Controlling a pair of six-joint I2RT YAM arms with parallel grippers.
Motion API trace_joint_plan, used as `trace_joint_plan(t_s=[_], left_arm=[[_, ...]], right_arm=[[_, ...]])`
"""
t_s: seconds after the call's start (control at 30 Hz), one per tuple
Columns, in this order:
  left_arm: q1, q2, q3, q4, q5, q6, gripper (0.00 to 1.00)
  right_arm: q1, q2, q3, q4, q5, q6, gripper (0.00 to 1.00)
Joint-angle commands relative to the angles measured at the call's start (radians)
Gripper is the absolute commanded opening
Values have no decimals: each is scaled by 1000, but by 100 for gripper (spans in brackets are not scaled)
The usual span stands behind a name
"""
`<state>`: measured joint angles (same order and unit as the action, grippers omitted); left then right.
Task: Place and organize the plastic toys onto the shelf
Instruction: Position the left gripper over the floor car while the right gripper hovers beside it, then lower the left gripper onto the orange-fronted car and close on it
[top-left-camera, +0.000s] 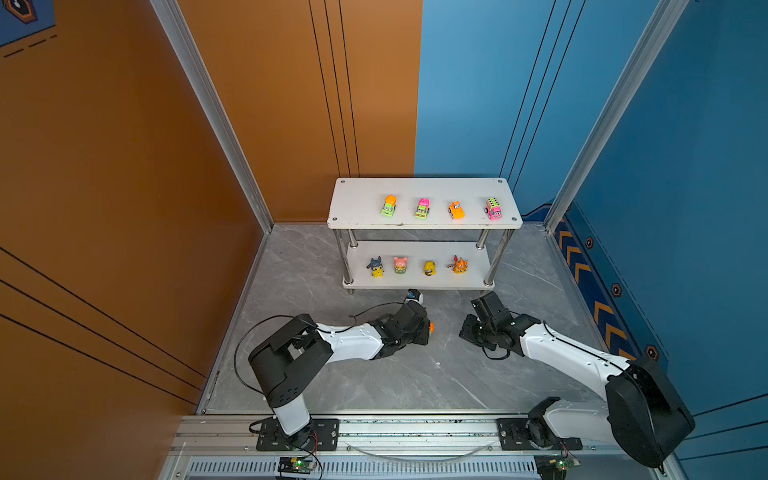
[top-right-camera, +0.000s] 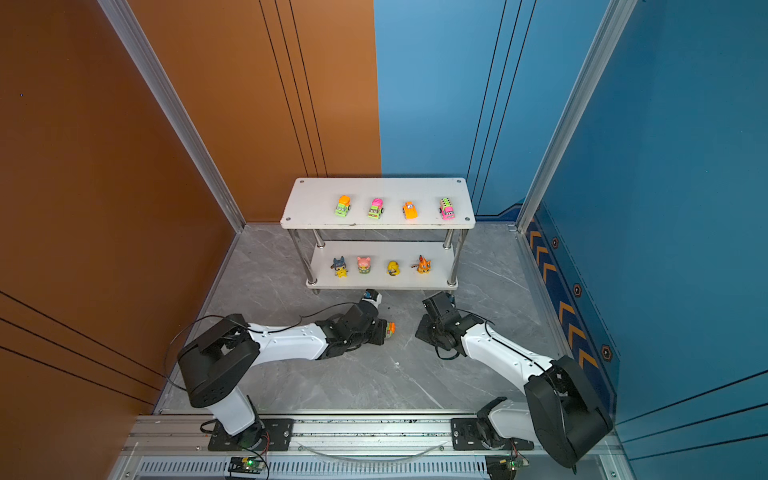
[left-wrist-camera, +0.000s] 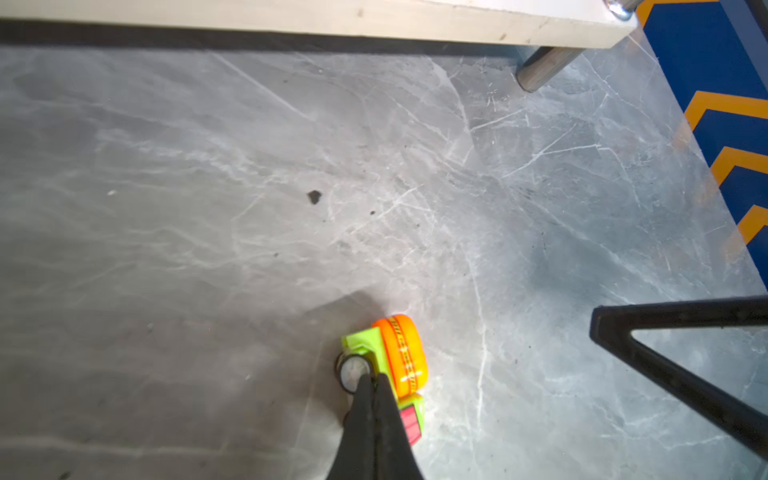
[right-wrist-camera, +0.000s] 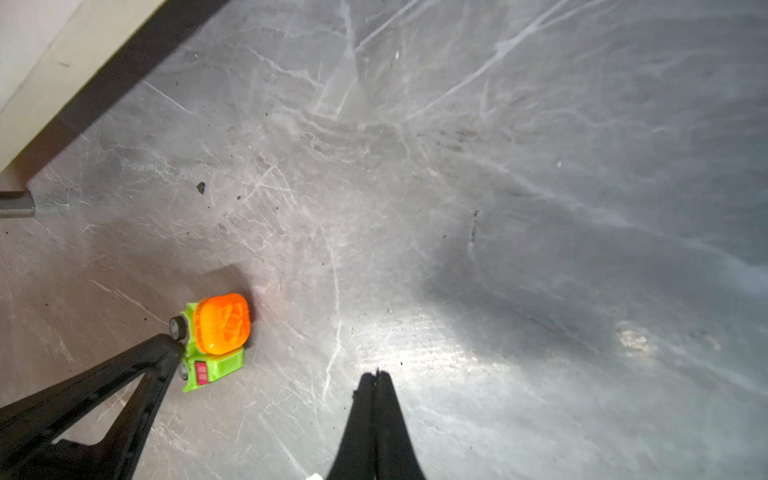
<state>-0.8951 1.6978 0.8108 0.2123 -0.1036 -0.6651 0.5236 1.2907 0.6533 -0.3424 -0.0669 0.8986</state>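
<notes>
The white two-tier shelf (top-left-camera: 357, 199) (top-right-camera: 311, 199) stands at the back of the grey floor. Its upper board carries several toy cars, among them a green and orange one (top-left-camera: 389, 206) and a pink one (top-left-camera: 493, 208). Several animal figurines, such as a yellow one (top-left-camera: 429, 268), line the lower board. One green car with an orange top (left-wrist-camera: 399, 357) (right-wrist-camera: 220, 328) (top-right-camera: 390, 328) lies on the floor in front. My left gripper (left-wrist-camera: 371, 376) (top-left-camera: 427, 330) is shut, its tips touching that car beside a wheel. My right gripper (right-wrist-camera: 376, 374) (top-left-camera: 464, 331) is shut on nothing, a short way right of the car.
The shelf's lower board edge (left-wrist-camera: 291, 16) and a chrome leg (left-wrist-camera: 540, 68) are just beyond the car. An orange wall (top-left-camera: 124, 208) bounds the left, a blue wall (top-left-camera: 685, 208) with a chevron strip (top-left-camera: 598, 311) the right. A metal rail (top-left-camera: 415, 432) runs along the front.
</notes>
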Motion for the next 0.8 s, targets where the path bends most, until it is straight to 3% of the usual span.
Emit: trace_joint_plan(t_s=[0.0,0.3,0.53,0.6,0.77], left_arm=[[21,-37,-78,-35,-27,-24,0],[18,-175,-237,-11,-78,-81,0],[2,-311,-198,-110,-98,-38,0],[-48,-329,-146,-187,-139,-21,23],[-138,-330,-76,-302,-218,-25,55]], right_arm=[[-4,-1,-3,-37,27,3,0],[63,91,74,-31,38,-17,0],[162,223,201,-38,61,-52,0],[158,228,203,-22,57,-49,0],[111,157,170,-29,72,-58,0]])
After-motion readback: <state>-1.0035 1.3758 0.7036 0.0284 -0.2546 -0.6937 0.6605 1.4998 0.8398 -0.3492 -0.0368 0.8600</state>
